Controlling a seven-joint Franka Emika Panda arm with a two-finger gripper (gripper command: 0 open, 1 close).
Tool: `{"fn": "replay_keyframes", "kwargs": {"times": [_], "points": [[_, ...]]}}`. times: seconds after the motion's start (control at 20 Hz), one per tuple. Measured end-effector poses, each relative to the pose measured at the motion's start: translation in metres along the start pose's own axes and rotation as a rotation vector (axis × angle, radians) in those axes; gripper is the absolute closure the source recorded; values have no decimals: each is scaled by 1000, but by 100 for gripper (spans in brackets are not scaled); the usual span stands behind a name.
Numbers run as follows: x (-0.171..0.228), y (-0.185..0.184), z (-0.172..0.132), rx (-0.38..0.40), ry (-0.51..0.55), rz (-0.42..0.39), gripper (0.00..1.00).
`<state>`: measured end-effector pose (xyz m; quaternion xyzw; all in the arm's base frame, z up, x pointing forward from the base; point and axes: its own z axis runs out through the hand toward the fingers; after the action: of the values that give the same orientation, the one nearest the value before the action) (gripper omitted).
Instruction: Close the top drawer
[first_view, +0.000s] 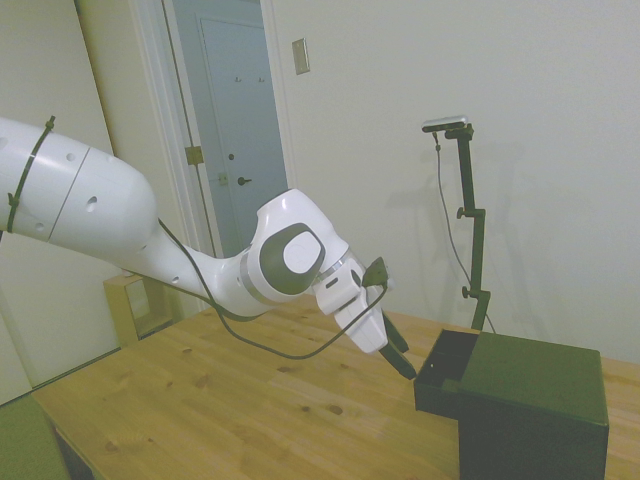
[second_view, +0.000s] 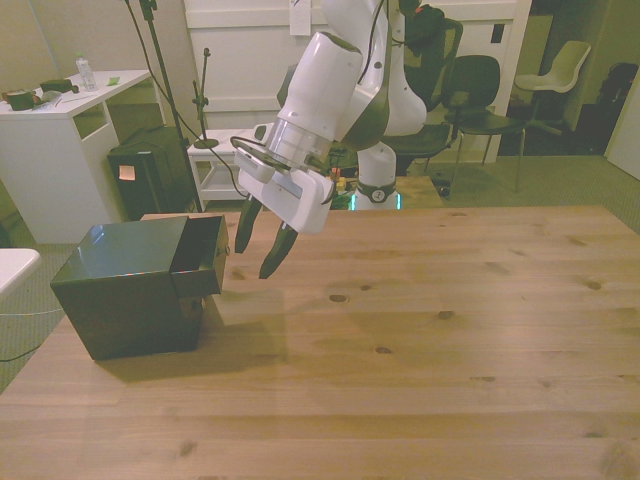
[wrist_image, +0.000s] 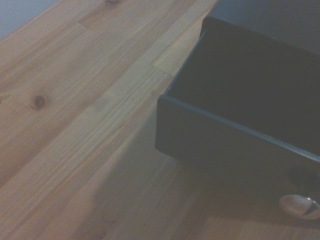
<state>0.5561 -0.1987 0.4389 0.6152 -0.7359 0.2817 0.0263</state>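
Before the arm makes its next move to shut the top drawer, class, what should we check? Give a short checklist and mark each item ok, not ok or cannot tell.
1. Top drawer sticks out of the cabinet, so there is something to push: ok.
2. Gripper is beside the drawer front, on the open side: ok.
3. Fingers touching the front: cannot tell; the front view shows a gap, the side view shows them at the corner.
4. Fingers stand apart: ok for a push.
5. Nothing visible inside the drawer to block it: ok.
6. Table around the cabinet is bare: ok.
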Motion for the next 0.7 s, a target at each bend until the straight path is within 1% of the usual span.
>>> {"fn": "replay_keyframes", "kwargs": {"times": [0.5, 0.7], "points": [[-22, 8, -7, -5, 0, -19, 100], [-19, 14, -17, -18, 6, 6, 100]]}}
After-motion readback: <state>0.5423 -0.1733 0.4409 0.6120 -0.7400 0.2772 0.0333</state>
